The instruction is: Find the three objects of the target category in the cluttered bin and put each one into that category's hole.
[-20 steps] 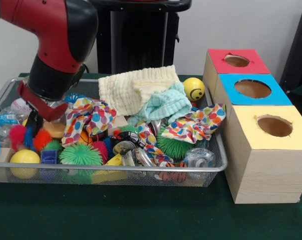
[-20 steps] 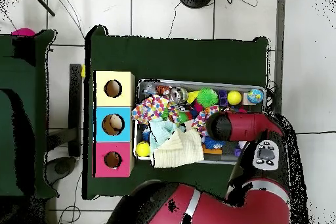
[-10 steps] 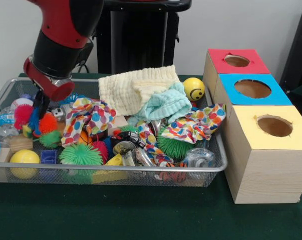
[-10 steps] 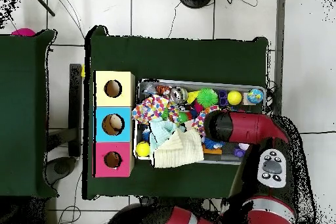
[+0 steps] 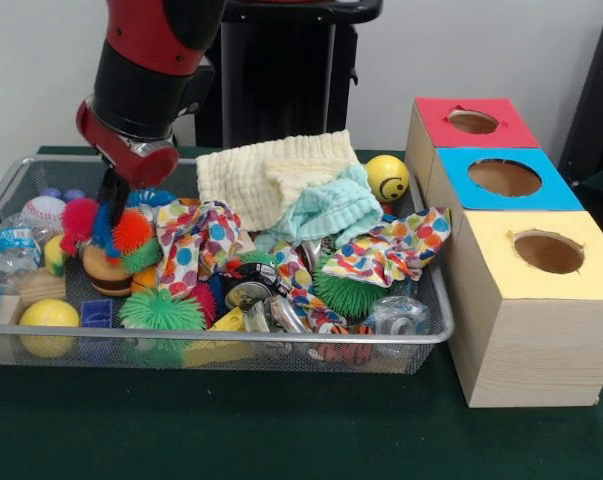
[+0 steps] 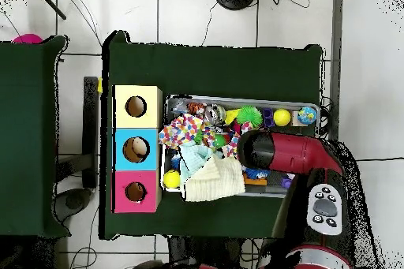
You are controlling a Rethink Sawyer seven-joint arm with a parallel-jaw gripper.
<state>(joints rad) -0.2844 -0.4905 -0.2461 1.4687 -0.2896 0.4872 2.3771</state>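
A fuzzy toy (image 5: 106,232) made of red, blue, orange and green pompoms is held clamped in the gripper (image 5: 111,205), lifted just above the clutter at the end of the wire bin (image 5: 281,340) farthest from the boxes. Its middle is partly covered by the dark fingers. In the overhead view both toy and gripper are hidden under the red arm (image 6: 288,154). Beside the bin a row of three boxes is seen: yellow (image 5: 541,300), blue (image 5: 506,180) and red (image 5: 471,125), each with a round hole. Much of the bin's contents is buried beneath a cream cloth (image 5: 266,175) and a spotted cloth (image 5: 191,245).
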